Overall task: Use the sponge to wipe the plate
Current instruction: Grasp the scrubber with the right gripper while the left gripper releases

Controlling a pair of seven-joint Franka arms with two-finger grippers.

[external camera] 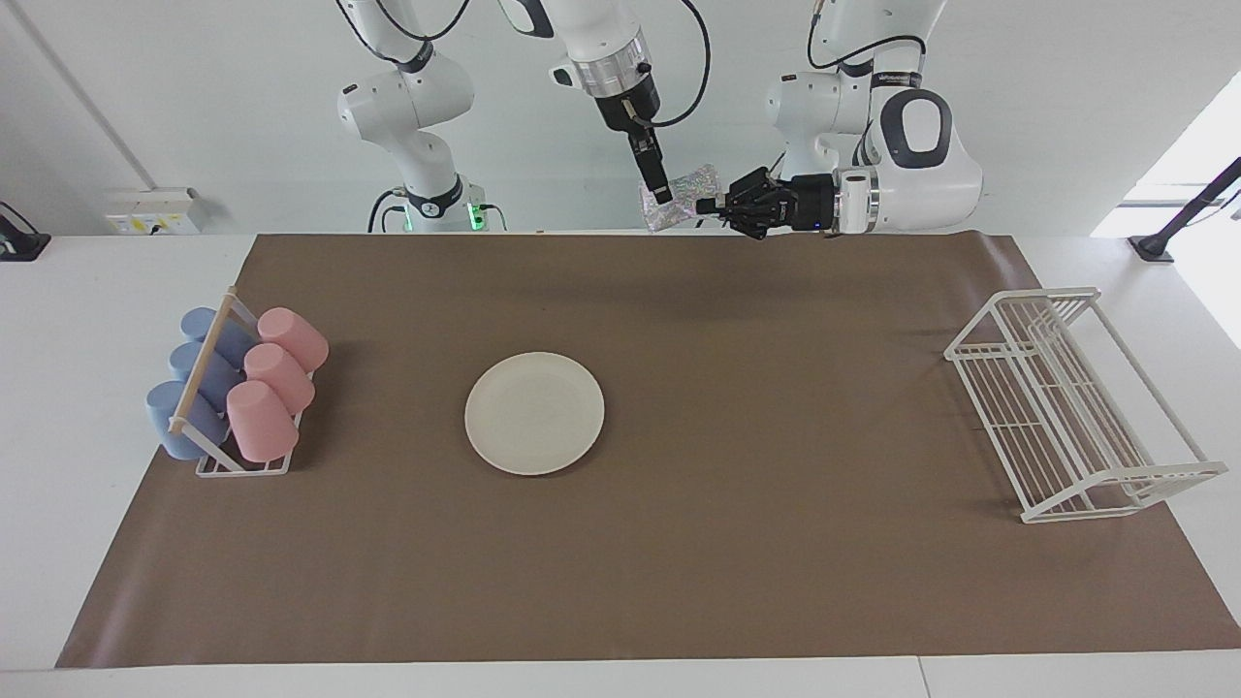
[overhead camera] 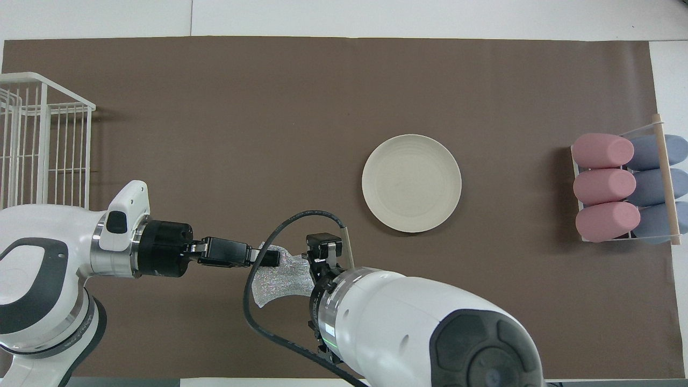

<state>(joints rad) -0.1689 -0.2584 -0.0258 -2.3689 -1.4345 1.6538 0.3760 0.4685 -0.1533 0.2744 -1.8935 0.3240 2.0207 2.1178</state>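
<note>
Facing view: left gripper (external camera: 706,206) clenches the sponge (external camera: 690,190) in mid-air; right gripper (external camera: 662,193), fingers spread, reaches its other end. Below, the plate (external camera: 534,412) lies on the mat (external camera: 776,436).

The plate (external camera: 534,413) — round, shallow, plain cream-white with a slightly raised rim — lies flat on the brown mat, nothing on it. The sponge (external camera: 684,198) — a small silvery wad of shiny speckled mesh, pinched at the waist — hangs in the air above the mat's edge nearest the robots, well apart from the plate.
</note>
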